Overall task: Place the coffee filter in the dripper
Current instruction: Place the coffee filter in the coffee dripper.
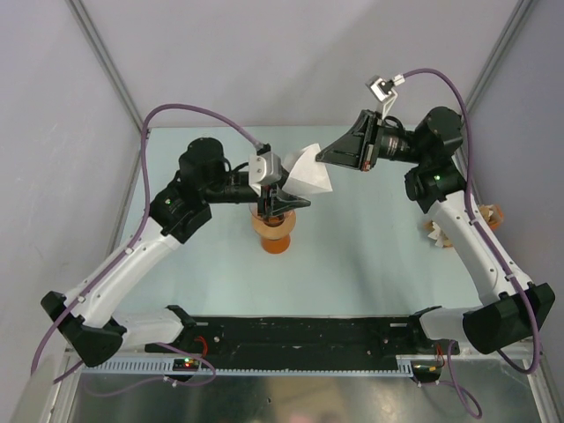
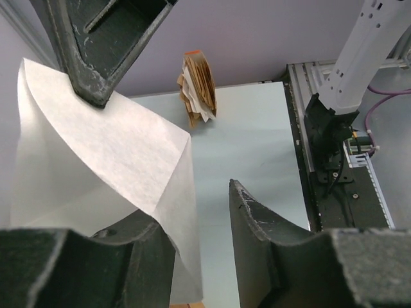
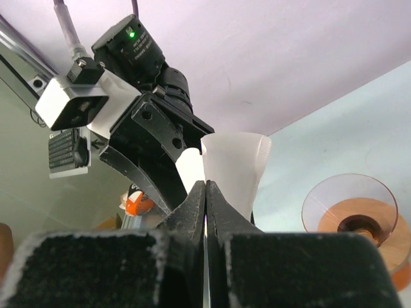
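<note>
Item: filter (image 1: 308, 179), pinched in closed right hand (image 1: 323, 157), near dripper (image 1: 274, 231). Left hand (image 1: 284, 209) part-open, gripping nothing. Risk: thin paper may crumple or tear against left hand, or seat crooked.

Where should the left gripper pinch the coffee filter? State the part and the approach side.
Probably the free lower edge of the coffee filter, which hangs in the gap between the open fingers of the left gripper. Come from the side opposite the right gripper, which pinches the upper corner; thin flat paper suits a pinch across its faces.
</note>
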Robot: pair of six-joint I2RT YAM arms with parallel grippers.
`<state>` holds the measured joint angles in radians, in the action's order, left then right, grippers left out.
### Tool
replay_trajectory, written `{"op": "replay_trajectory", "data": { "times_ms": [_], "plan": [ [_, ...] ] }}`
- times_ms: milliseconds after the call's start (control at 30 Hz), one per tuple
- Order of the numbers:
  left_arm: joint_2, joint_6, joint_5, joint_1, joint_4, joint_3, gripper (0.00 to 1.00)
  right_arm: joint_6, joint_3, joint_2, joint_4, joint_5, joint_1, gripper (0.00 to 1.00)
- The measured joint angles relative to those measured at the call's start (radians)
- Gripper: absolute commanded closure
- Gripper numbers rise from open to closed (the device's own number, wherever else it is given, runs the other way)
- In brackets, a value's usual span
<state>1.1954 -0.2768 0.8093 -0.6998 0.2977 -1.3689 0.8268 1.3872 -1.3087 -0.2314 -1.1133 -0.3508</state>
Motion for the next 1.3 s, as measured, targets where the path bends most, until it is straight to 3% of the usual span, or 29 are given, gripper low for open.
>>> {"op": "replay_trajectory", "data": {
  "times_ms": [200, 333, 400, 433, 567, 600, 667, 833, 1000, 1133, 1300],
  "plan": [
    [-0.036, 0.072, -0.042, 0.0, -0.136, 0.079, 0.69, 0.034, 0.0, 0.0, -0.028, 0.009, 0.002, 1.0],
    [-0.042, 0.112, -0.048, 0.001, -0.2, 0.093, 0.93, 0.036, -0.006, 0.003, -0.029, 0.01, 0.001, 1.0],
    [-0.042, 0.127, -0.048, 0.001, -0.22, 0.093, 0.98, 0.037, -0.01, 0.004, -0.029, 0.01, 0.0, 0.96],
    [-0.042, 0.13, -0.047, 0.001, -0.23, 0.093, 0.99, 0.037, -0.011, 0.004, -0.028, 0.01, 0.0, 0.88],
    [-0.042, 0.148, -0.047, 0.001, -0.239, 0.093, 1.0, -0.002, -0.01, 0.004, 0.003, 0.01, 0.005, 0.29],
    [-0.042, 0.15, -0.048, 0.001, -0.24, 0.093, 1.0, -0.027, -0.006, 0.005, 0.034, 0.01, 0.01, 0.2],
    [-0.042, 0.153, -0.058, 0.001, -0.237, 0.093, 1.0, -0.116, 0.014, 0.005, 0.137, 0.01, 0.034, 0.13],
    [-0.042, 0.153, -0.104, 0.002, -0.198, 0.093, 1.0, -0.506, 0.179, 0.005, 0.558, 0.06, 0.096, 0.05],
    [-0.042, 0.135, -0.127, 0.002, -0.139, 0.093, 1.0, -0.918, 0.371, 0.005, 0.925, 0.122, 0.048, 0.01],
    [-0.037, 0.116, -0.126, -0.001, -0.114, 0.089, 1.0, -1.164, 0.416, 0.003, 1.113, 0.206, -0.079, 0.01],
    [-0.034, 0.082, -0.126, -0.017, -0.1, 0.084, 1.0, -1.3, 0.415, -0.032, 1.215, 0.312, -0.175, 0.02]
  ]
}}
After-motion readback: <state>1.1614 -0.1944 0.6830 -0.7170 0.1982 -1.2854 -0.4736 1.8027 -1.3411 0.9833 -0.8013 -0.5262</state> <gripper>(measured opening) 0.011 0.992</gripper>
